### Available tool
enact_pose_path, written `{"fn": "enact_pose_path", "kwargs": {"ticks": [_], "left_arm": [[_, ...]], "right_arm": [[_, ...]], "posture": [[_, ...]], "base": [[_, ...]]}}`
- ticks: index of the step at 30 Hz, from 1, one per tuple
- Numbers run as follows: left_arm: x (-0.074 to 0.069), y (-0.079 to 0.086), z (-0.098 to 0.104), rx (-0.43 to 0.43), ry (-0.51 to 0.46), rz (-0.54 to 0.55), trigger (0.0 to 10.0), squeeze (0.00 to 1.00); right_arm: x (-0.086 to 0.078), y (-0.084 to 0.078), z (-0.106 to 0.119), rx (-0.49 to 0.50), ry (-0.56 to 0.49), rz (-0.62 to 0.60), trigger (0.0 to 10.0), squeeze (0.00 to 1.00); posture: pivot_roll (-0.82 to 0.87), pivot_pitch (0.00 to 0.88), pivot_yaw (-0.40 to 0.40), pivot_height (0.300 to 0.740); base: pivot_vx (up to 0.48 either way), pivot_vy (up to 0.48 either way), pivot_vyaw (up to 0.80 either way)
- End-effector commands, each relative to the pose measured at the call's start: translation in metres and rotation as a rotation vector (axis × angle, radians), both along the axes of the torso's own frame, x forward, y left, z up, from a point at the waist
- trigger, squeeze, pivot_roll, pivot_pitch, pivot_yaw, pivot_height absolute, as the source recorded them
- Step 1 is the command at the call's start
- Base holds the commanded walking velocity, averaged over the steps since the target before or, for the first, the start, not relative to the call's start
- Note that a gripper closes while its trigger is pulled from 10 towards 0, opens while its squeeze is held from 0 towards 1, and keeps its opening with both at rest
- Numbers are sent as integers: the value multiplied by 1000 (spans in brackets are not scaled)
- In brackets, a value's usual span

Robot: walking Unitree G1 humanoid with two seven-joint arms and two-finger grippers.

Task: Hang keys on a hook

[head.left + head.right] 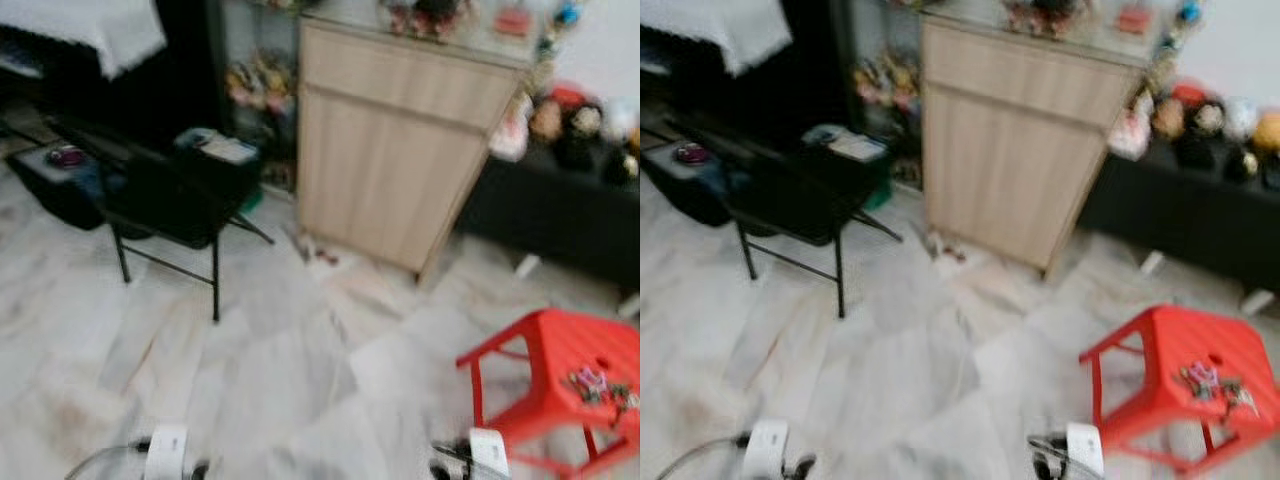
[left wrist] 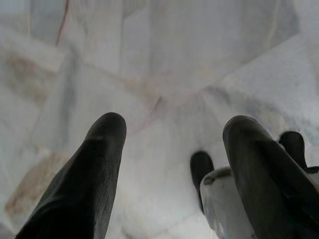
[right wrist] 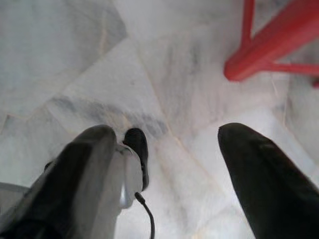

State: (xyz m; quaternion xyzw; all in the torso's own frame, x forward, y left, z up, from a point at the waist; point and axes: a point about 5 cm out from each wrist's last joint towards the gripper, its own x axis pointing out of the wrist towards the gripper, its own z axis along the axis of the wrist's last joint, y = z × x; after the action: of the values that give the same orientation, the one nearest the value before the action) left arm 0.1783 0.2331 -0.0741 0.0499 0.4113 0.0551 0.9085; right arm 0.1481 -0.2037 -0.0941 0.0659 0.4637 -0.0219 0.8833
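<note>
A bunch of keys (image 1: 596,384) with pink and green bits lies on top of a red plastic stool (image 1: 560,350) at the right; the keys (image 1: 1212,382) show there in the right eye view too. Both arms hang low at the picture's bottom edge, the left wrist (image 1: 166,452) and the right wrist (image 1: 488,450). My left gripper (image 2: 172,129) is open over bare marble floor. My right gripper (image 3: 164,134) is open too, with a leg of the red stool (image 3: 269,47) ahead of it. I make out no hook in these blurred views.
A light wooden cabinet (image 1: 400,140) with trinkets on top stands ahead. A black folding chair with papers by it is at the left, a dark box (image 1: 60,180) beside it. A low black bench with toys (image 1: 570,200) runs along the right. White marble floor (image 1: 250,370) lies between.
</note>
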Motion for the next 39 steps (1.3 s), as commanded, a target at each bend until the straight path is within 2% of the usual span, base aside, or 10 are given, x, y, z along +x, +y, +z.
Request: {"fn": "enact_pose_path", "kwargs": {"ticks": [1, 15, 16, 17, 26, 35, 39], "left_arm": [[-7, 0, -4, 1, 32, -3, 10000, 0], [-7, 0, -4, 1, 31, -5, 10000, 0], [-6, 0, -4, 1, 31, -4, 10000, 0], [-6, 0, -4, 1, 30, -4, 10000, 0], [-5, -1, -3, 5, 29, -12, 10000, 0], [1, 3, 0, 25, 23, -17, 10000, 0], [6, 5, 3, 33, 15, 8, 10000, 0]], "right_arm": [[1, 1, 0, 7, -1, -4, 10000, 1000], [2, 0, 1, -9, -7, -18, 10000, 1000], [3, 0, 1, -8, -7, -14, 10000, 118], [3, 0, 1, -8, -9, -11, 10000, 0], [5, 0, 2, -2, -28, -24, 10000, 0], [10, 6, 3, 4, -29, -44, 10000, 0], [16, 11, 4, 12, -32, -43, 10000, 0]], "posture": [[47, 75, -40, 740], [47, 73, -39, 740], [49, 74, -40, 740], [49, 74, -40, 740], [48, 69, -39, 740], [61, 28, -23, 740], [85, 0, -18, 740]], "base": [[0, 0, -681], [0, 0, -682], [0, 0, -638], [0, 0, -600], [0, 0, -67], [0, 0, 0], [0, 0, -695]]}}
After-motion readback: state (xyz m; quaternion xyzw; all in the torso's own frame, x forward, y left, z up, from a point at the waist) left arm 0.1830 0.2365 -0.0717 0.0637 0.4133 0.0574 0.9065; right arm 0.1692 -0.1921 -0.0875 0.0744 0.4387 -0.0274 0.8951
